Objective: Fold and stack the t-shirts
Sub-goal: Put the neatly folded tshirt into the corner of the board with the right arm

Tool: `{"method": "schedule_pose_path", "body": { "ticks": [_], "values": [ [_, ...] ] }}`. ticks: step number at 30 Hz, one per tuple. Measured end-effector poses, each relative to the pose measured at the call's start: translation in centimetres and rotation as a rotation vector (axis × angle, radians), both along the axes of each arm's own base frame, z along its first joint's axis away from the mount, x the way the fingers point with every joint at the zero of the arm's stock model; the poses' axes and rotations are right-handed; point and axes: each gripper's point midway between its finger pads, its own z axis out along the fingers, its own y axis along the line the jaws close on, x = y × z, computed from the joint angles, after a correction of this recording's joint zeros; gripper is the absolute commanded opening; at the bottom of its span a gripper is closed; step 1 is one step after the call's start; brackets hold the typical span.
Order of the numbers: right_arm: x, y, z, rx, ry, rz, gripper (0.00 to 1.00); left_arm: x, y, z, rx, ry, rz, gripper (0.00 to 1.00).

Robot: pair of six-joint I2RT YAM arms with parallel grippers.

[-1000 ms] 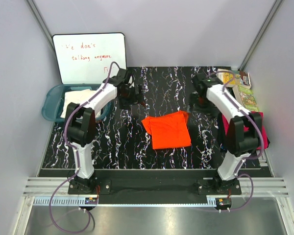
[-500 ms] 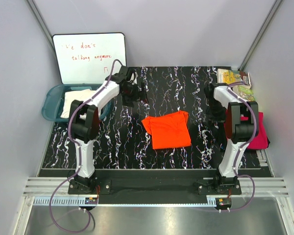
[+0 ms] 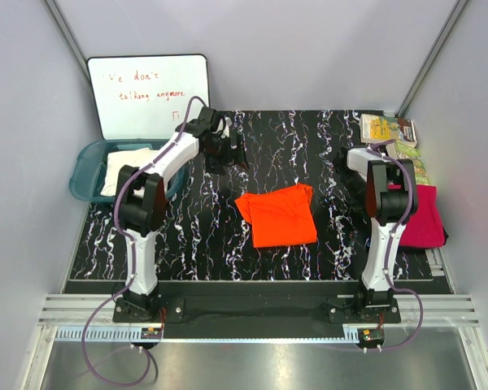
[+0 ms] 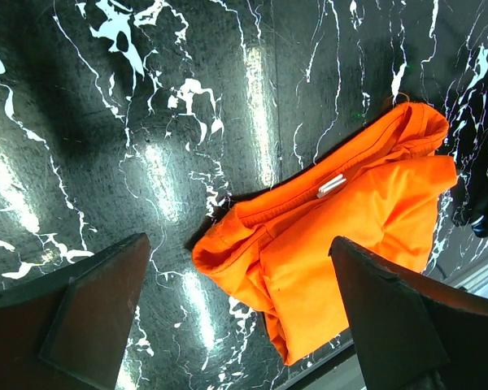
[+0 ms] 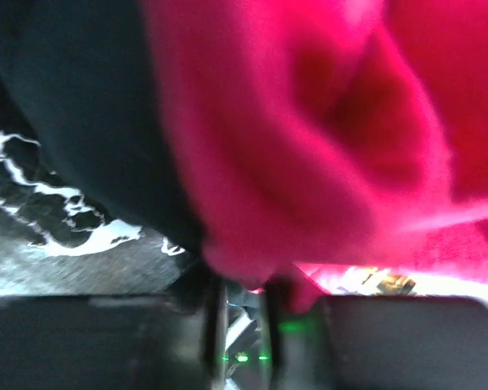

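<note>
Black marbled worktop (image 3: 268,138): orange shirt (image 3: 278,216) folded; pink shirt (image 3: 423,218) right of it, folded, right pincer (image 5: 237,301) seemingly clamped on it; cream shirt (image 3: 130,166) left of it, in tub (image 3: 83,175), waiting; left pincer (image 3: 228,151) apart.

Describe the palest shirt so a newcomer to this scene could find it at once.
Find the whiteboard leaning at the back left; just in front of it sits a teal tub. The cream shirt lies inside that tub, the only pale one: the orange shirt lies in the middle and the pink shirt at the right edge.
</note>
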Motion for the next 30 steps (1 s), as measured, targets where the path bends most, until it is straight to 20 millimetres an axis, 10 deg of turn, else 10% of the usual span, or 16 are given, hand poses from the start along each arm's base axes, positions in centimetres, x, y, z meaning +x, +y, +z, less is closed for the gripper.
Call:
{"method": "schedule_pose_path", "body": {
  "ticks": [12, 24, 30],
  "values": [
    [1.8, 1.4, 0.5, 0.064, -0.005, 0.041, 0.0, 0.2, 0.3, 0.0, 0.001, -0.001, 0.005, 0.99],
    [5.9, 12.8, 0.1, 0.235, -0.03, 0.256, 0.0, 0.2, 0.3, 0.0, 0.001, -0.001, 0.006, 0.99],
    [5.7, 14.1, 0.0, 0.277, -0.009, 0.268, 0.0, 0.2, 0.3, 0.0, 0.002, -0.001, 0.006, 0.99]
  ]
}}
